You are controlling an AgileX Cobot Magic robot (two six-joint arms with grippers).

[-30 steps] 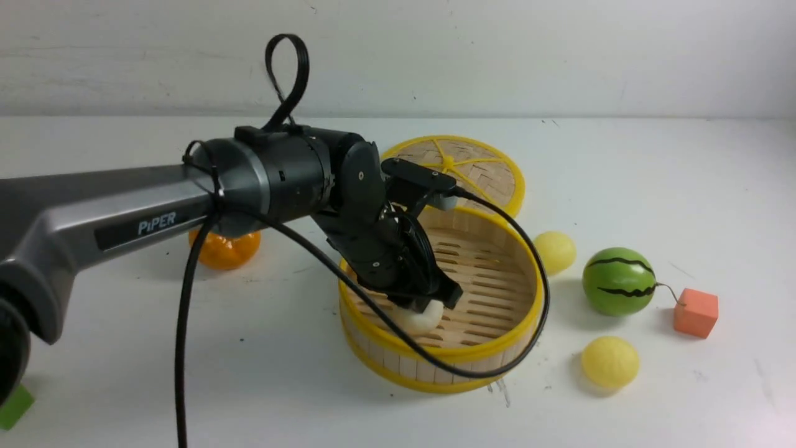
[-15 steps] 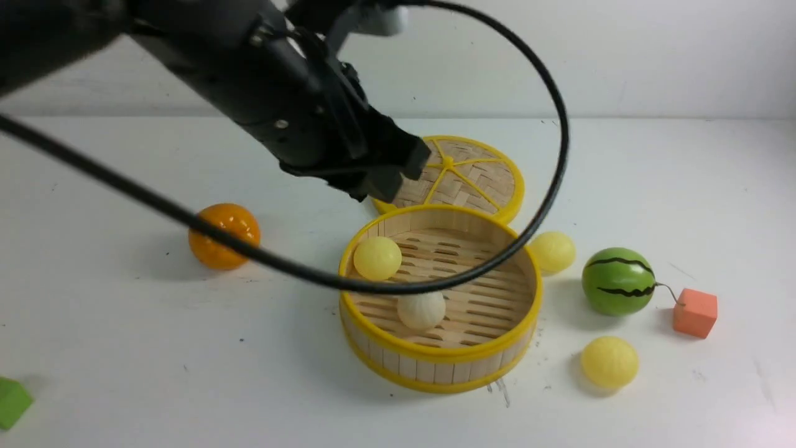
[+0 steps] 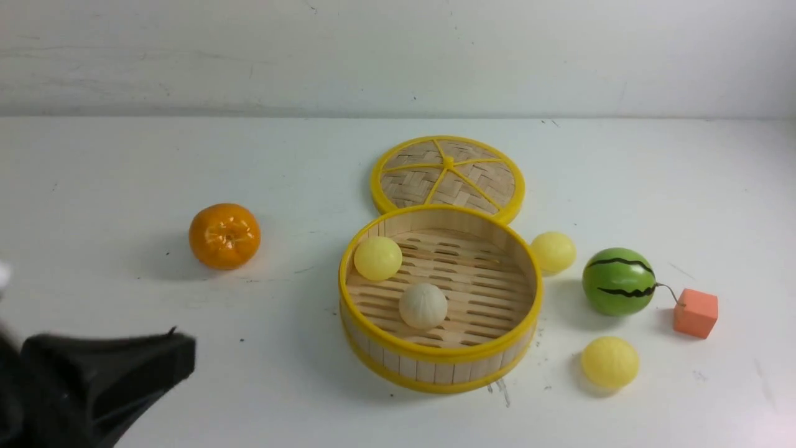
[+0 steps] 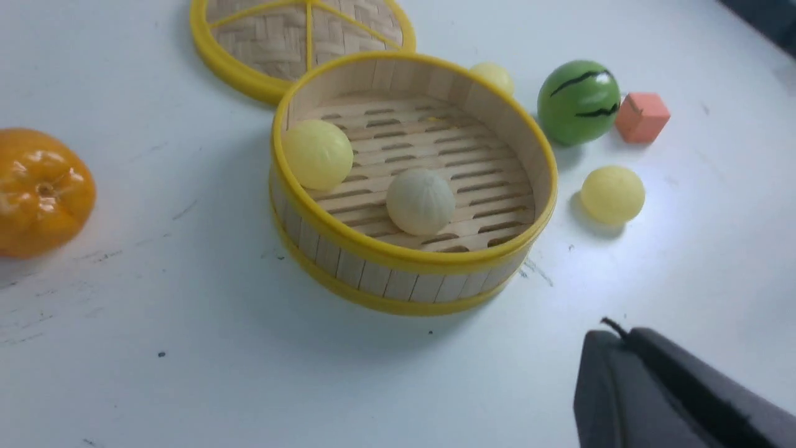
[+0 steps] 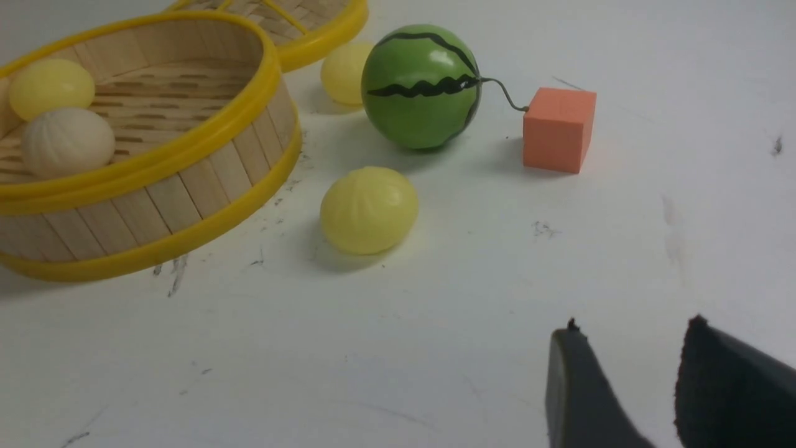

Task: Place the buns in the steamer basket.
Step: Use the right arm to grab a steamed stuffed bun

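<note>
- Lower right of the front frame: the near loose bun (image 3: 609, 361) lies on the bare counter (image 3: 124, 155), apart from the steamer basket (image 3: 429, 372) and below the watermelon ball (image 3: 618, 281).
- Right of centre in that frame, the far loose bun (image 3: 553, 251) sits just beside the basket's wall, between it and the watermelon ball. I judge this the tighter spot.
- Inside the basket, the yellow bun (image 3: 377, 257) rests against the left wall and the off-white bun (image 3: 423, 305) lies nearer the middle. By my count two of the four are home.
- Right pincer (image 5: 631, 330): its jaws stand apart with nothing between them. The near loose bun (image 5: 368, 210) lies ahead of the fingertips and off toward the basket's side, with only bare counter between.
- Left pincer (image 3: 168, 358): a blurred dark shape at the lower left of the front frame, closed on nothing. The basket stands between it and both loose buns, so I judge the right arm the nearer one.
- The near bun is round and slightly squat, so I see no long axis to line the jaws up with.
- The front view leaves the right pincer out altogether; only the right wrist view shows its gap.
- The left wrist view hides part of the far bun (image 4: 495, 73) behind the basket's rim; the front view shows it whole.
</note>
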